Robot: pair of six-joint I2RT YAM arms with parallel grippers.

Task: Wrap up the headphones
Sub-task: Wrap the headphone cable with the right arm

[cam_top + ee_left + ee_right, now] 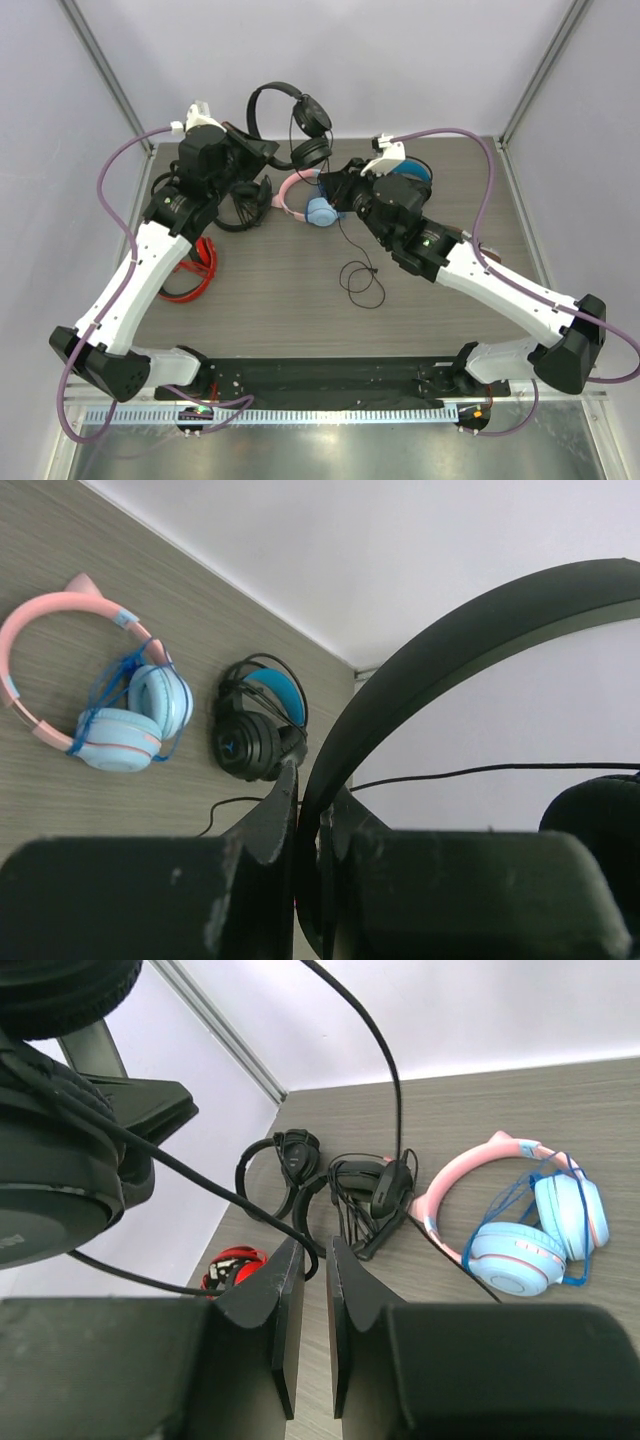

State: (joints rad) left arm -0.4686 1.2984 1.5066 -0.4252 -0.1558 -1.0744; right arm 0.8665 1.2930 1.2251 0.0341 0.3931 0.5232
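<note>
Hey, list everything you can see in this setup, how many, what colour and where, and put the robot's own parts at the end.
slim headphones: one, black, held up over the far left of the table
cable: one, black, running from them to the right claw
pink-and-blue headphones: one, far middle
bulky headphones: one, black with blue lining, far right
headsets: apparently two, black, far left
red headphones: one, left side
table: one, grey wood grain
left claw: shut on the slim headband
right claw: slightly open, the cable loose at its fingertips
</note>
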